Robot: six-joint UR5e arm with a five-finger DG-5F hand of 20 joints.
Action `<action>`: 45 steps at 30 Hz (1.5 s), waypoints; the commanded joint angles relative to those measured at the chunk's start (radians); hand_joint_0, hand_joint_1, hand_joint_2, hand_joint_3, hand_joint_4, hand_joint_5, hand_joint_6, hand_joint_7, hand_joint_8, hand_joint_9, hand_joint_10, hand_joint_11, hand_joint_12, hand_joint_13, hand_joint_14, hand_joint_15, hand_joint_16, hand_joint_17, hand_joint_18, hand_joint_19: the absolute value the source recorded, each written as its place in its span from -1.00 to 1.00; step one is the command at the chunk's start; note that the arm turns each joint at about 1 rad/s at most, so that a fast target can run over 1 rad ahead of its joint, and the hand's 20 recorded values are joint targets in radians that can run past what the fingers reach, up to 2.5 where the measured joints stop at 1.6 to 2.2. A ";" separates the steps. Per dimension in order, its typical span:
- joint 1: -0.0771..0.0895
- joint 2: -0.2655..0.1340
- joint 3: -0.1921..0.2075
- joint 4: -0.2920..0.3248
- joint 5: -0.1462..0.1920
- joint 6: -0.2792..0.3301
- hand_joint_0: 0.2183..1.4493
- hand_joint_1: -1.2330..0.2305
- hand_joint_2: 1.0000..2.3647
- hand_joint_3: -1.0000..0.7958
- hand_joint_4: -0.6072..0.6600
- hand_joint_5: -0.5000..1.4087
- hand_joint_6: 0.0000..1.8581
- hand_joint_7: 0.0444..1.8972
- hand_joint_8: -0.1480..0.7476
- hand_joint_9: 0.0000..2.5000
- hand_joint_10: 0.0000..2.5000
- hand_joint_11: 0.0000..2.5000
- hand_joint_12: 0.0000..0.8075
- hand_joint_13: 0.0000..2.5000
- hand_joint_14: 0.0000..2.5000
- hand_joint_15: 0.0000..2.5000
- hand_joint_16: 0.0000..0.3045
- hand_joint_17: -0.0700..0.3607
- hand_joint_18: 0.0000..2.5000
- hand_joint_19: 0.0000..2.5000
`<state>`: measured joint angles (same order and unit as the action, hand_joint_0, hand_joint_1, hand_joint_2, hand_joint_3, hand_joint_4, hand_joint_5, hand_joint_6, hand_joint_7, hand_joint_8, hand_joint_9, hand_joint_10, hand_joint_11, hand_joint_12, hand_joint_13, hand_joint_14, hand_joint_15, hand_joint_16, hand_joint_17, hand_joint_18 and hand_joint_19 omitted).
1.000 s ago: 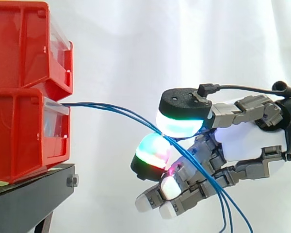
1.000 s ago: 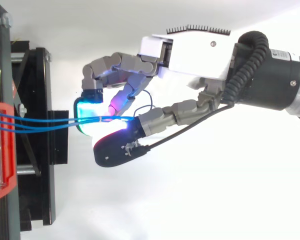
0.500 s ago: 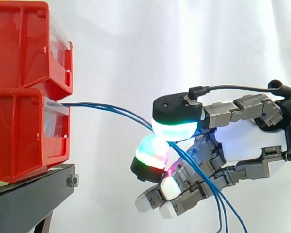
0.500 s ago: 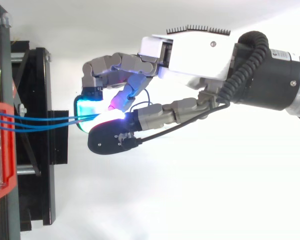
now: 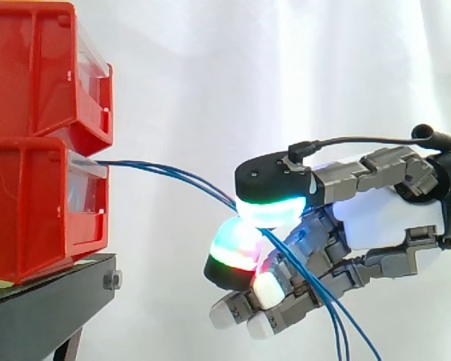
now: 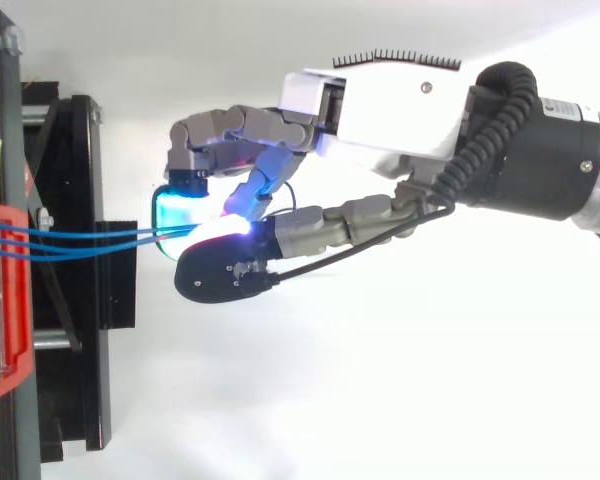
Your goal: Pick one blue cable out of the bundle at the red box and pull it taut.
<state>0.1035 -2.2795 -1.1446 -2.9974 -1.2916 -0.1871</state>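
At the left, the blue cables [image 5: 165, 170] are leaving the mouth of the lower bin [image 5: 37, 218] and sagging rightward towards the hand [image 5: 391, 218]. How they are anchored inside the bin is not showing, so a hard pull is risking either dragging the bin forward on its stack or drawing out hidden slack instead of tension.

Further right, the hand is curling closed, with its thumb pad [image 5: 270, 212] pressing down over the strands and a finger pad [image 5: 237, 248] coming up beneath them. The pads are looking as if they are meeting on the bundle. The main danger is lying here. Several strands are running together through the pinch, so the hand is probably trapping more than one, and the pull would then be tightening the whole bundle. The rounded pads are also offering a thin cable little purchase, so it could be sliding out once tension builds.

The contact itself is hard to read. In the top view the thumb is covering the pinch, and glare from the pads is washing out the strands, so I cannot say how many are caught.

At the lower right, the cables are trailing past the curled fingers and off the bottom edge, their free ends cut off.
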 commanded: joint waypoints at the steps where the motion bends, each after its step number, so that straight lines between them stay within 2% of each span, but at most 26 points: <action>1: 0.001 0.000 -0.001 0.000 0.000 0.000 -0.35 -0.24 -0.98 0.02 0.53 -0.48 -0.46 0.43 0.05 -0.23 -0.99 -0.76 -0.09 -0.68 -1.00 -0.92 -0.64 -0.10 -0.70 -0.85; 12: 0.001 0.000 -0.001 0.000 0.002 0.000 -0.36 -0.36 -0.98 0.01 0.51 -0.51 -0.46 0.39 0.06 -0.28 -0.99 -0.74 -0.10 -0.70 -1.00 -0.91 -0.65 -0.12 -0.71 -0.85; 15: 0.001 0.000 -0.001 0.000 0.002 0.000 -0.43 -0.39 -0.97 -0.12 0.45 -0.51 -0.46 0.40 -0.01 -0.30 -0.99 -0.73 -0.16 -0.72 -1.00 -0.90 -0.68 -0.16 -0.74 -0.83; 17: 0.001 0.000 0.000 0.000 0.002 0.000 -0.49 -0.34 -0.98 -0.28 0.47 -0.51 -0.46 0.39 -0.01 -0.30 -0.99 -0.74 -0.15 -0.72 -1.00 -0.90 -0.67 -0.15 -0.74 -0.83; 20: 0.001 0.000 0.000 0.000 0.002 0.000 -0.54 -0.22 -0.99 -0.38 0.46 -0.50 -0.46 0.34 -0.02 -0.27 -0.99 -0.75 -0.14 -0.72 -1.00 -0.90 -0.66 -0.13 -0.74 -0.82; 23: 0.001 0.000 -0.001 0.000 0.002 0.000 -0.48 -0.13 -0.98 -0.27 0.43 -0.50 -0.46 0.33 -0.05 -0.26 -0.99 -0.76 -0.17 -0.72 -1.00 -0.91 -0.67 -0.16 -0.75 -0.82; 26: 0.001 0.000 0.000 0.000 0.002 0.000 -0.41 -0.14 -0.98 -0.11 0.44 -0.49 -0.46 0.34 -0.01 -0.23 -0.99 -0.76 -0.13 -0.70 -1.00 -0.92 -0.65 -0.11 -0.73 -0.82; 31: 0.001 0.000 0.000 0.000 -0.002 0.003 -0.38 -0.18 -0.98 -0.01 0.49 -0.48 -0.46 0.35 0.04 -0.21 -0.99 -0.76 -0.09 -0.68 -1.00 -0.92 -0.63 -0.08 -0.69 -0.84; 45: 0.001 0.000 0.000 0.000 0.000 0.002 -0.38 -0.29 -0.98 -0.03 0.41 -0.50 -0.46 0.44 0.06 -0.26 -0.99 -0.73 -0.13 -0.68 -1.00 -0.90 -0.66 -0.13 -0.70 -0.83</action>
<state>0.1036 -2.2792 -1.1444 -2.9974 -1.2924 -0.1815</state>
